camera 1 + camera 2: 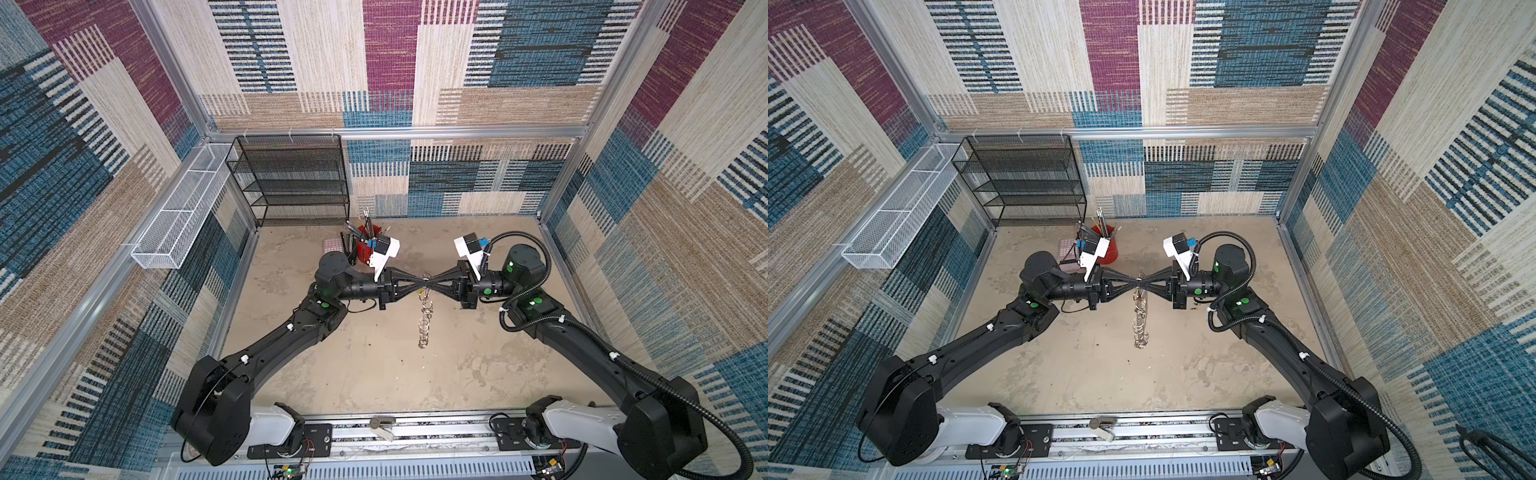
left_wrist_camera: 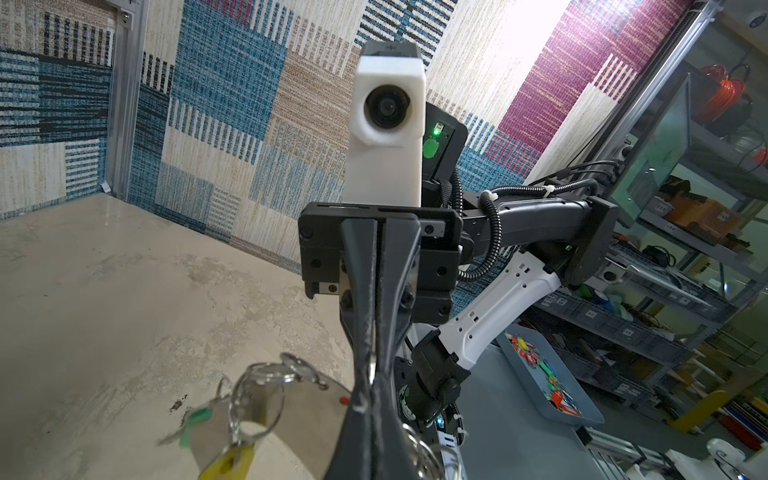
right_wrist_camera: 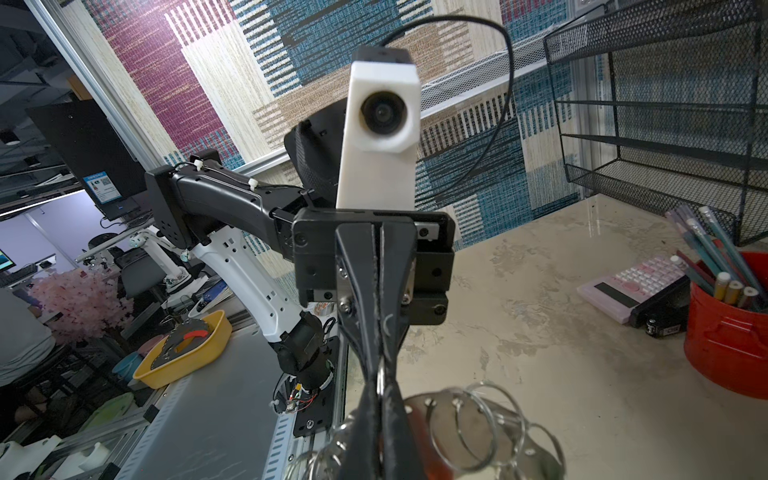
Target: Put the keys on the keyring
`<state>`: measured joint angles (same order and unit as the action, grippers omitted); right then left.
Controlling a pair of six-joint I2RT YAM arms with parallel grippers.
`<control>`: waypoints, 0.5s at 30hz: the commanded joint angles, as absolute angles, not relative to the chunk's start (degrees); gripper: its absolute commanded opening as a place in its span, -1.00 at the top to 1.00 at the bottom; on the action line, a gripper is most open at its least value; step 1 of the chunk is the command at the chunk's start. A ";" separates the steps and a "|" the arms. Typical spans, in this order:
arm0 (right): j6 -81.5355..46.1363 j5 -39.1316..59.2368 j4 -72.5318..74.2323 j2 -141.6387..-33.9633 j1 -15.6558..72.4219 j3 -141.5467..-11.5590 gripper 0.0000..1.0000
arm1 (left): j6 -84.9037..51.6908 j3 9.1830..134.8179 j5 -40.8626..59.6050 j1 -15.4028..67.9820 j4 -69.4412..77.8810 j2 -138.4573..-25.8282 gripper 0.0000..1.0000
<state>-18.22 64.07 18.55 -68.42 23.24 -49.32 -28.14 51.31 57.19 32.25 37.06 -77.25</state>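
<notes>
1 keyring [image 1: 424,322] hangs in front of the red pot [image 1: 363,254], on the side of the pot nearer the arm bases. Its top end is caught where the 2 grippers meet tip to tip, and the rest trails downward. I cannot tell whether its lower end touches the table [image 1: 332,365].

The left gripper [image 1: 420,285] has its jaws pressed together on the keyring's top end. The right gripper [image 1: 433,285] faces it from the far side of the keyring from the pot, with its jaws also pinched tight on that same end.

In the left wrist view, 2 keys hang from the band's split rings: 1 yellow-tagged key [image 2: 230,459] and 1 green-tagged key [image 2: 197,417]. The rings overlap too much to count.

1 pink calculator [image 3: 636,286] lies just beside the pot. 1 black mesh shelf [image 1: 291,183] stands behind the pot at the back wall. 1 white mesh tray [image 1: 183,212] hangs on the side wall beyond the shelf, well apart from the pot.
</notes>
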 commanded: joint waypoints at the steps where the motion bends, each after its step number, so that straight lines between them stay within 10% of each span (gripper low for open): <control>1: -18.52 63.39 18.87 -68.47 23.46 -49.11 1.00 | -26.02 51.46 58.31 32.43 39.69 -76.82 1.00; 15: -12.66 62.81 12.66 -68.56 23.55 -51.28 1.00 | -11.82 62.19 63.82 27.90 2.20 -74.11 0.40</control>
<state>-15.73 63.20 14.48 -68.66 23.42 -50.22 -21.61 58.48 60.88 28.82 18.41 -75.05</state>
